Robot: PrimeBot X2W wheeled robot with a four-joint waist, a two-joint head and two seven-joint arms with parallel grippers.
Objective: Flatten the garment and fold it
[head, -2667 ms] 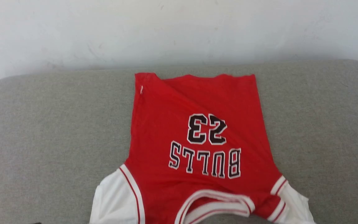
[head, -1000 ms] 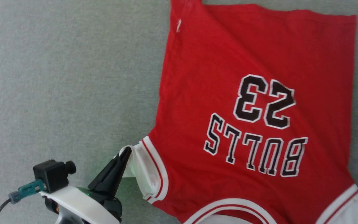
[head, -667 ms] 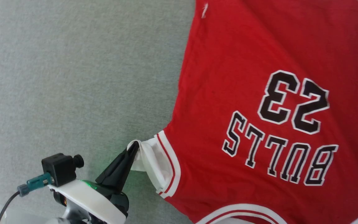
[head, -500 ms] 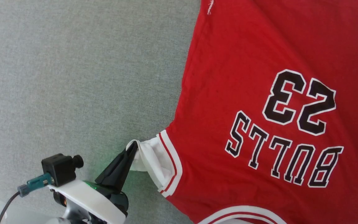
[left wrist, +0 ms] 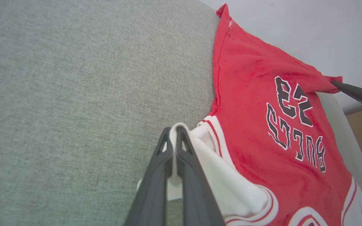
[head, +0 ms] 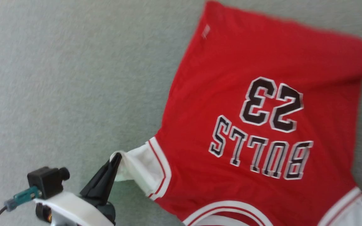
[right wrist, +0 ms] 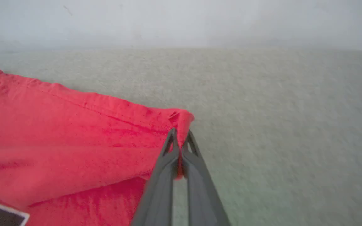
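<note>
Both grippers have hold of the garment and draw it flat.

The left gripper (head: 118, 157) is closed tight on the white sleeve (head: 140, 163). The right gripper (right wrist: 179, 138), just beside the hem a second ago, is now clamped on the red hem corner (right wrist: 182, 119), which is pulled to a point. The garment (head: 231, 94) lies stretched between them on the grey desk (head: 58, 78). Flattening looks nearly done and folding not yet begun. The print (head: 259, 138), upside down beyond the left gripper, reads "BULLS 23".

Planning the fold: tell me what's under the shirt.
The shirt lies on a grey surface, seen around it; anything beneath the fabric is covered. The left tool pinches a sleeve, the right tool a hem corner.
</note>
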